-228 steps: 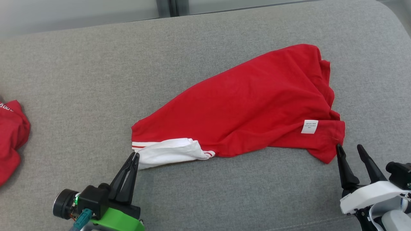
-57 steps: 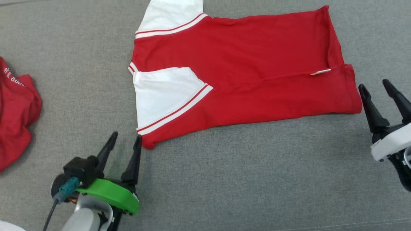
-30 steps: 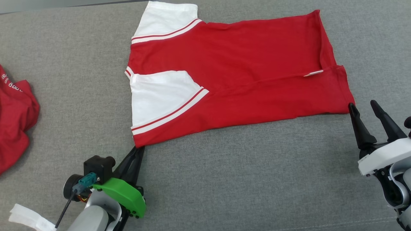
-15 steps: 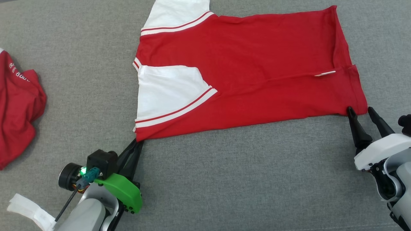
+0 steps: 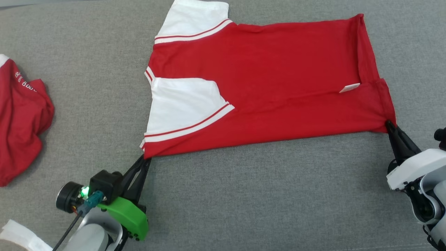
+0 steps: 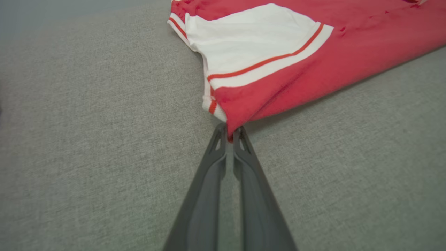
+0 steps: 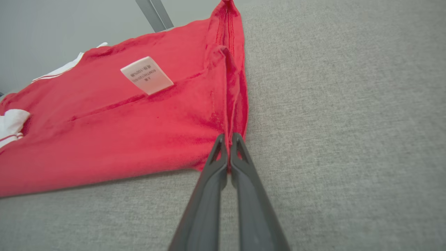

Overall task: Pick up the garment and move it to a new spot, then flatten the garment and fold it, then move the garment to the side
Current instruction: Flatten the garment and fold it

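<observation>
Nearest the robot, the left gripper [image 5: 147, 159] lies low over the grey upholstered surface [image 5: 251, 195]. Its two dark fingers are pressed together on the near left corner of the garment [image 5: 271, 76], and the left wrist view shows a scrap of red cloth nipped between the tips, just below the white-and-red trim. On the other side the right gripper [image 5: 388, 122] is likewise closed, pinching the near right corner, where the red hem bunches into small creases at the tips. Between the two grips the garment's near edge runs in an almost straight line. The garment, a red shirt with white sleeves, lies spread nearly flat in the middle of the surface, its length running left to right. One white sleeve [image 5: 183, 104], trimmed with a red stripe, is folded over onto the red body at the left. A small white care label [image 5: 349, 88] sticks out of a fold near the right end. Farther off, the second white sleeve [image 5: 195, 19] reaches the top of the head view. Well apart at the far left lies a crumpled red cloth [image 5: 21, 118] with white lettering.
</observation>
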`<state>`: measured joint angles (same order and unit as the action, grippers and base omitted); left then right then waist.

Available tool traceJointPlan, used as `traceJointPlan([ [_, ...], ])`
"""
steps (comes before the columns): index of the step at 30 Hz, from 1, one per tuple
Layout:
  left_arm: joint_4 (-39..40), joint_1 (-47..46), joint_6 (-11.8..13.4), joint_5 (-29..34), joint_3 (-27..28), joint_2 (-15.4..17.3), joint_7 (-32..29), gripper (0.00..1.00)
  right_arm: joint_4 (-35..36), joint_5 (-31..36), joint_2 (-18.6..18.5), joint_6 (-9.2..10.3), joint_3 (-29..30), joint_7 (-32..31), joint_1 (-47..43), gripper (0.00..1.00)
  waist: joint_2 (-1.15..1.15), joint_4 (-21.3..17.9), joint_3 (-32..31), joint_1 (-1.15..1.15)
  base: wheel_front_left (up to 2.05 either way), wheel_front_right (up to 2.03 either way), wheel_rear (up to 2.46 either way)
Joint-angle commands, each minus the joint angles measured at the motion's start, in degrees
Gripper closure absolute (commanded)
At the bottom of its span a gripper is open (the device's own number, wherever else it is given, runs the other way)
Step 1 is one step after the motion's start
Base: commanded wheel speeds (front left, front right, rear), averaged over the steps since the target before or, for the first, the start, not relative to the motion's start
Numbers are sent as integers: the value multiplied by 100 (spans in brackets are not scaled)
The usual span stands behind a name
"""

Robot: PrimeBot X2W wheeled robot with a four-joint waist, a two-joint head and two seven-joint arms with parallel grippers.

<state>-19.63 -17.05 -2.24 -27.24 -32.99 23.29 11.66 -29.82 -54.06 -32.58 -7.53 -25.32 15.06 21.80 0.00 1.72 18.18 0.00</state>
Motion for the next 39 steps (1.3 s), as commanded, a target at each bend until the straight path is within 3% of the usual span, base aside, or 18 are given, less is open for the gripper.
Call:
traceJointPlan([
  [1, 160, 270, 85, -27, 14, 132, -25, 100, 125, -122, -73, 8, 4, 16, -249, 100, 0, -22, -134, 0, 0, 0, 0],
  [12, 1222, 1532, 475, -232, -138, 308, -239, 100, 875, 79, -435, 9, 373, 16, -1757, 100, 0, -4, -474, 0, 0, 0, 0],
  [19, 1788, 2211, 789, -349, -208, 443, -520, 100, 1206, 302, -399, 9, 700, 16, -2393, 100, 0, -59, -551, 0, 0, 0, 0],
  [25, 1902, 2346, 738, -510, -225, 584, -792, 100, 1167, 382, -379, 9, 694, 16, -2509, 100, 0, -50, -615, 0, 0, 0, 0],
  [26, 1832, 2295, 713, -548, -226, 595, -815, 58, 1143, 382, -365, 9, 693, 16, -2505, 56, 0, -46, -625, 0, 0, 0, 0],
  [27, 1767, 2251, 670, -576, -236, 598, -859, 37, 1124, 380, -354, 9, 687, 16, -2502, 22, 0, -42, -633, 0, 0, 0, 0],
  [28, 1681, 2193, 632, -598, -240, 599, -866, 0, 1115, 384, -341, 9, 724, 17, -2493, 0, 0, -41, -644, 0, 0, 0, 0],
  [31, 1426, 2105, 475, -760, -249, 528, -932, 0, 1187, 475, -329, 8, 912, 16, -2534, 0, 0, -41, -680, 0, 0, 0, 0],
  [35, 1291, 2111, 301, -950, -188, 670, -1022, 0, 1484, 769, -266, 8, 1217, 16, -2668, 0, 0, -48, -713, 0, 0, 0, 0],
  [39, 1694, 1939, 467, -1014, 197, 851, -782, 0, 1943, 1166, -73, 7, 1482, 17, -2683, 0, 0, -54, -712, 0, 0, 0, 0],
])
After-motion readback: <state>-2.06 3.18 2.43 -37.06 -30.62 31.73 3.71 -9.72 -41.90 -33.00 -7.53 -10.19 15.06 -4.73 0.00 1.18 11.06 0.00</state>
